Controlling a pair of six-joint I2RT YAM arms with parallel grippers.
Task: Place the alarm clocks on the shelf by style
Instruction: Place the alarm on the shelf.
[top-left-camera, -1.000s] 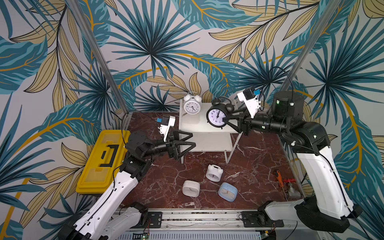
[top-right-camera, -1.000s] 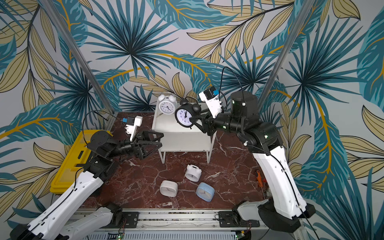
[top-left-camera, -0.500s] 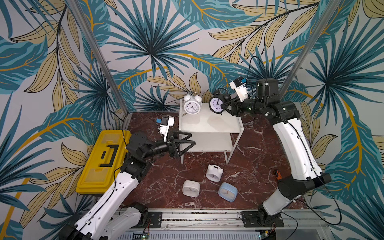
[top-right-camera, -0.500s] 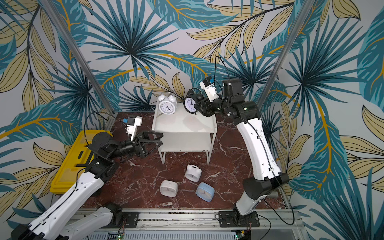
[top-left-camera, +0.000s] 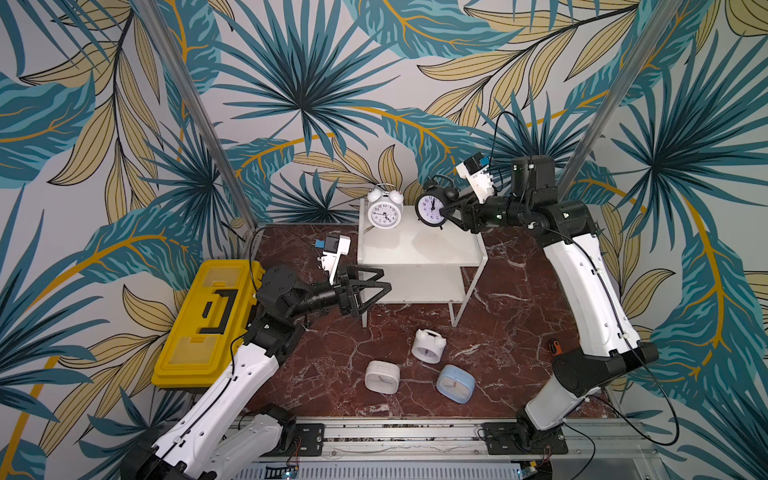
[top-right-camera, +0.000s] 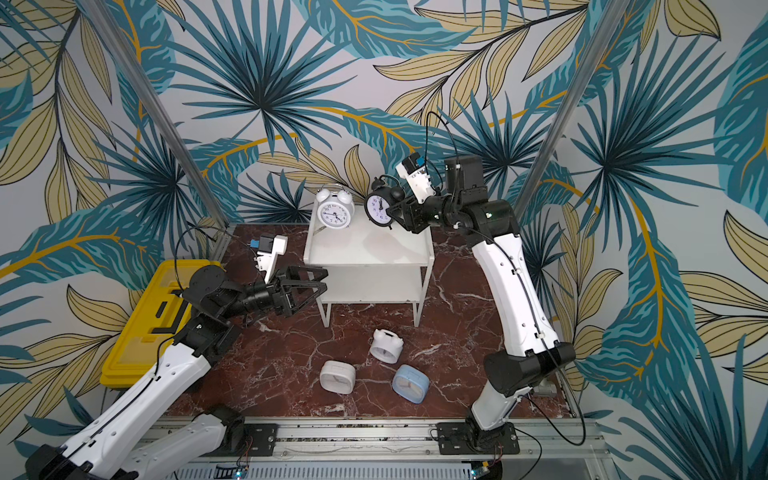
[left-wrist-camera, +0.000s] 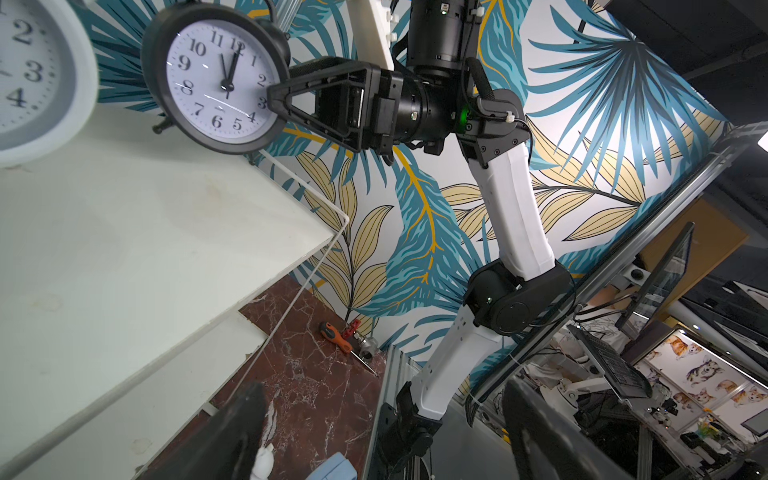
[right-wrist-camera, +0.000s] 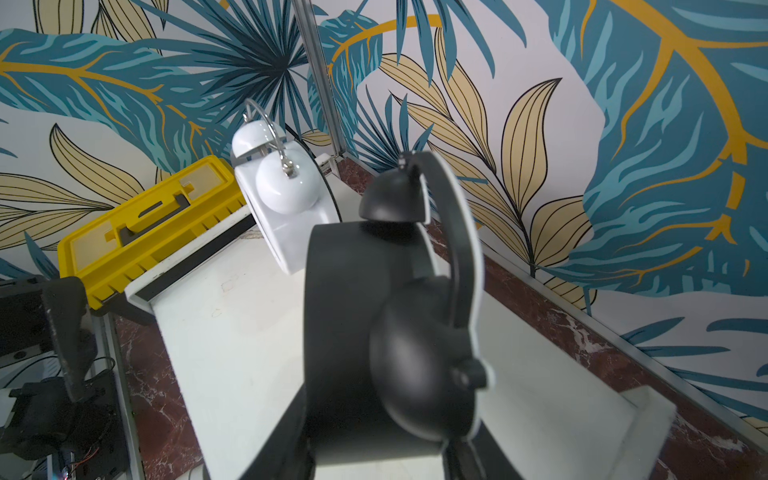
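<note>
My right tool (top-left-camera: 444, 214) is clenched on the black twin-bell clock (top-left-camera: 432, 207), with one finger across the edge of the face and the other behind. The clock hangs tilted over the back right part of the top board of the shelf (top-left-camera: 415, 249), just beside the white twin-bell clock (top-left-camera: 384, 212) that stands upright there. Whether its feet touch the board, I cannot tell. My left tool (top-left-camera: 374, 286) is spread wide and empty, near the shelf's front corner on my left. I judge the black clock light but hard and smooth (the round case may turn in the grip), with thin feet and delicate bells – so I hold the case, never the bells – and set it down gently.
</note>
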